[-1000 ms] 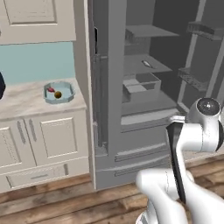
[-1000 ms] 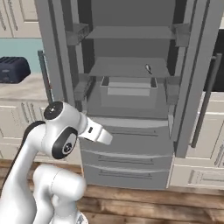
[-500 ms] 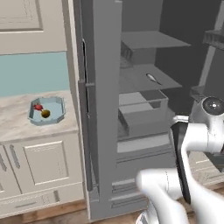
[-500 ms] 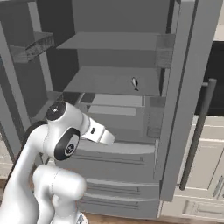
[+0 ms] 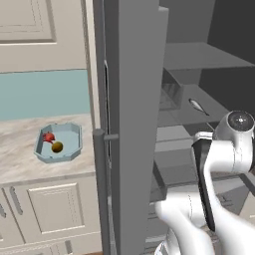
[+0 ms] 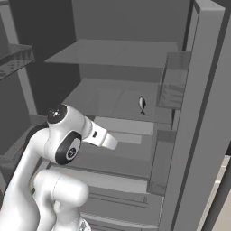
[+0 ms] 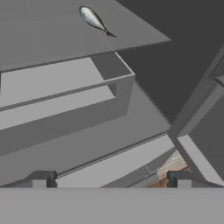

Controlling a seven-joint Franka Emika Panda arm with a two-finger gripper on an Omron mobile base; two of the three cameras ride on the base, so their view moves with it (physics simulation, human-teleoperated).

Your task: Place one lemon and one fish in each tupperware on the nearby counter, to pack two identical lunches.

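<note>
Jaws (image 7: 112, 179) wide open, empty, facing the fridge shelf (image 7: 57, 35). That small fish (image 7: 94, 19) lies flat; a shallow approach could nudge it away.

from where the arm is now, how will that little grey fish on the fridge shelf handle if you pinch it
The fish looks thin and tapered, so it may slip from the open gripper unless pinched across its thicker middle. It lies flat on the smooth shelf, so a nudge could slide it. It is probably light.
</note>
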